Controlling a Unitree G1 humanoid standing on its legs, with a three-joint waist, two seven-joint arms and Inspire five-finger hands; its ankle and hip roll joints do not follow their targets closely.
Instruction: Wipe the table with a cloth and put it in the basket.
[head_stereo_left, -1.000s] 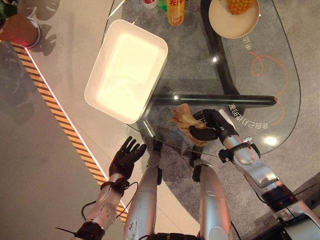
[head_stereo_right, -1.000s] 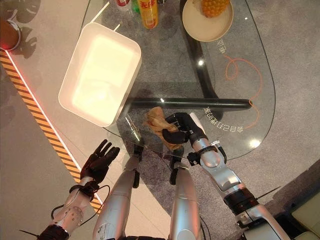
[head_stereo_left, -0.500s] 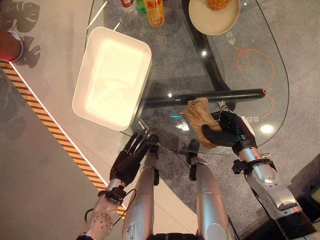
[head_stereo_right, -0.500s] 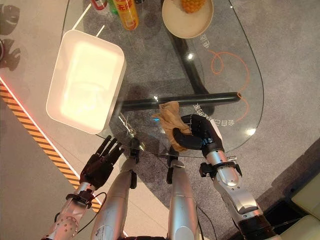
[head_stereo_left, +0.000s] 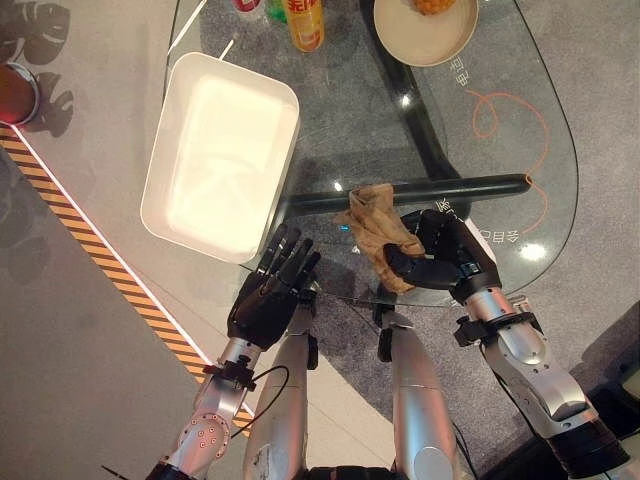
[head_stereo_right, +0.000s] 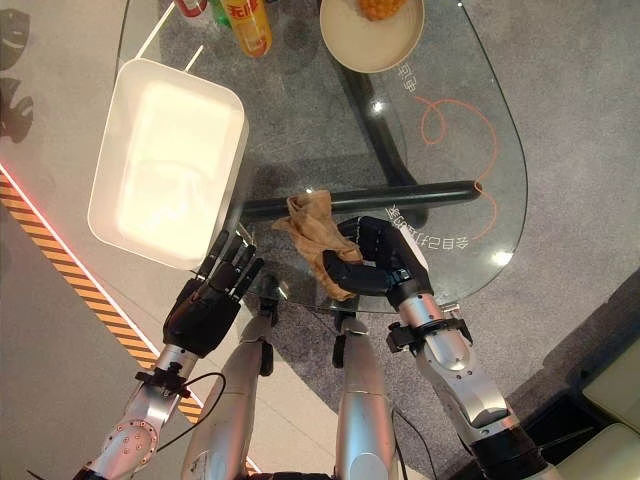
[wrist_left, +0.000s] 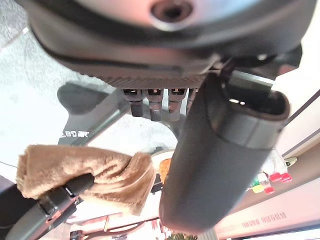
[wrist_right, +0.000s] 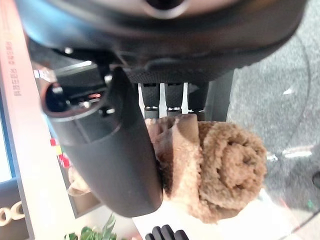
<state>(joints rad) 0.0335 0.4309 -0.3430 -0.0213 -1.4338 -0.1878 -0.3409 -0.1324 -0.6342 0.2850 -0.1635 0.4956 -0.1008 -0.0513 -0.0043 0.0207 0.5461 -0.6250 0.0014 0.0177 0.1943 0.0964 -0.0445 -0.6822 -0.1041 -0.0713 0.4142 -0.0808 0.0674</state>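
Note:
A crumpled tan cloth (head_stereo_left: 376, 226) hangs above the glass table (head_stereo_left: 500, 150) near its front edge, with my right hand (head_stereo_left: 440, 258) shut on it; the right wrist view shows the cloth (wrist_right: 215, 172) bunched against the thumb and curled fingers. The cloth's far end trails toward the dark bar under the glass. The white basket (head_stereo_left: 222, 155), a deep rectangular tub, stands at the table's left end. My left hand (head_stereo_left: 268, 292) is open, fingers straight, at the table's front left edge just below the basket's near corner. In the left wrist view the cloth (wrist_left: 85, 170) shows past the left hand (wrist_left: 220, 150).
At the table's far side stand an orange drink bottle (head_stereo_left: 305, 22) and a round cream bowl (head_stereo_left: 425, 30) with yellow fruit. A black-and-orange striped strip (head_stereo_left: 100, 250) runs across the floor on the left. A red pot (head_stereo_left: 15, 92) stands at the far left.
My right hand has lifted the cloth and carried it right, then back left above the table's front. My left hand has risen from beside the leg to the table's front left edge. The camera has shifted.

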